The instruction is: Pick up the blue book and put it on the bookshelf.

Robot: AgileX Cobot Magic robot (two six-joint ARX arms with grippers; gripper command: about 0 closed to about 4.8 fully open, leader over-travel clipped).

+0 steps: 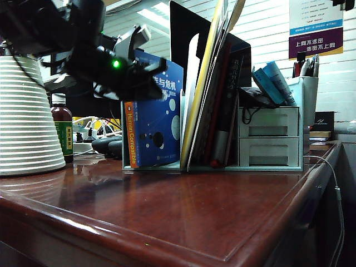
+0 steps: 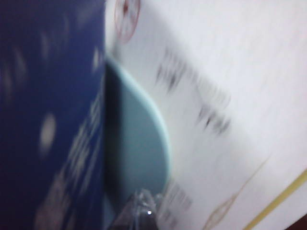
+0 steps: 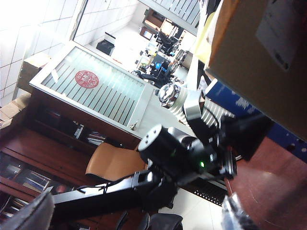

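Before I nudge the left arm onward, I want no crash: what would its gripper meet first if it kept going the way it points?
Probably the mint divider or white folder beside the blue book in the bookshelf. The shut left gripper points past the book's cover at them and looks nearly against them; depth is unclear.

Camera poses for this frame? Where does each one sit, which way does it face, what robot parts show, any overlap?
Exterior: low at the desk edge, facing the bookshelf and blue book; left hand, shut, by the book's top.
Left wrist: hard against the shelf, blurred; book, mint divider, one fingertip.
Right wrist: right hand open, facing the left arm and office.
Shared: book in exterior and left wrist; left arm in exterior and right wrist.
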